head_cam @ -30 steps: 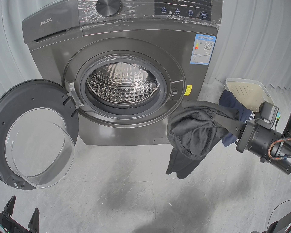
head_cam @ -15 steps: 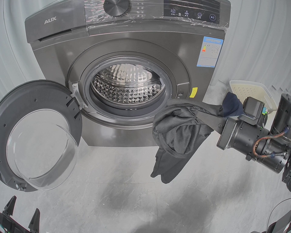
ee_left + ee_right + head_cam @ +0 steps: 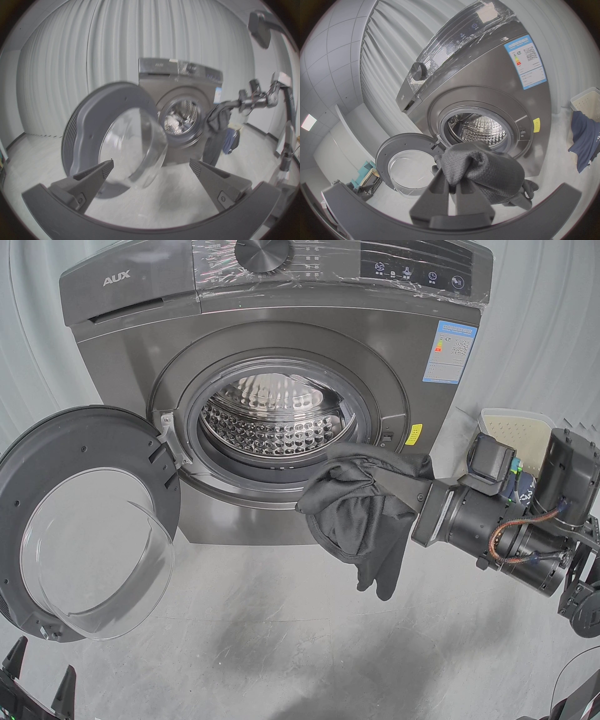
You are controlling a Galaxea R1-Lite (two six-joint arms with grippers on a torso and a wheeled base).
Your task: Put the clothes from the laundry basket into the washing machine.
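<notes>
We see the right gripper [image 3: 390, 485] clamped on the black garment [image 3: 353, 515], hanging just in front of the washing machine [image 3: 281, 321], at the lower right of its drum opening [image 3: 275, 415]. The door [image 3: 81, 446] is open. The laundry basket [image 3: 589, 101] with a navy garment [image 3: 584, 137] is beside the machine. The left gripper [image 3: 150, 165] is spread wide, well in front of the machine.

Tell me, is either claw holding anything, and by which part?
The right gripper pinches a dark grey garment by a bunched fold; the rest hangs free. The left gripper is empty.
</notes>
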